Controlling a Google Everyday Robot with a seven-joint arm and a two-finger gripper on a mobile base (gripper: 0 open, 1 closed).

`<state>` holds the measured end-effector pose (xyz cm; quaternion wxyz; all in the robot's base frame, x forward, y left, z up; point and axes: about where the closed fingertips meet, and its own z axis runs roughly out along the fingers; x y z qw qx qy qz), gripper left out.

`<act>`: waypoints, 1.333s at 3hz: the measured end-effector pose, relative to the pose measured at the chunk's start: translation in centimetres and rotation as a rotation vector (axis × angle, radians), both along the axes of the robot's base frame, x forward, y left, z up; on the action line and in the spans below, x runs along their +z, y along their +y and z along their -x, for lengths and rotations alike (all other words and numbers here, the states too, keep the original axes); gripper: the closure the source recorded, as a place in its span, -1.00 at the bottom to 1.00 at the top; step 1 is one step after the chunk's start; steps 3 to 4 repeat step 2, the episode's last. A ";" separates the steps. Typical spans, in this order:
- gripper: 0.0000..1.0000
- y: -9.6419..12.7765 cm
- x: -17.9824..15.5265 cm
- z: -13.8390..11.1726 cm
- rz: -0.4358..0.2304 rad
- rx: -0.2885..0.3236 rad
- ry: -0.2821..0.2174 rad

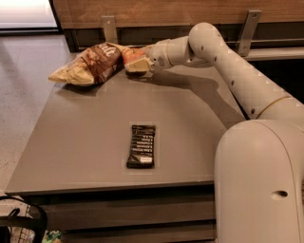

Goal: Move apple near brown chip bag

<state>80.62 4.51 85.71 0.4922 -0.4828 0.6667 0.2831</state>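
Looks like an office snack room or a robot lab. Plain grey bench [85,142], with a wood wall [166,9] and metal brackets [109,28] past its far edge. Shiny pale floor [23,61] off its left edge. Black snack bar [141,146] toward the front edge. At the far edge, gripper [137,65] opening to let go of apple [132,54], right beside brown chip bag [92,64].

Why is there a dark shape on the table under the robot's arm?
Camera view: it is the shadow of the arm on the table, so light likely comes from above; the gripper, at the apple beside the brown chip bag, darkens a small patch too; top left is a glaring white area.
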 end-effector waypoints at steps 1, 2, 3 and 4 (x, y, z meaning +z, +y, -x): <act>-1.00 0.3 -0.1 0.0 0.000 0.004 0.002; -1.00 0.3 -0.1 0.0 0.000 0.004 0.002; -1.00 0.3 -0.1 0.0 0.000 0.004 0.002; -1.00 0.3 -0.1 0.0 0.000 0.004 0.002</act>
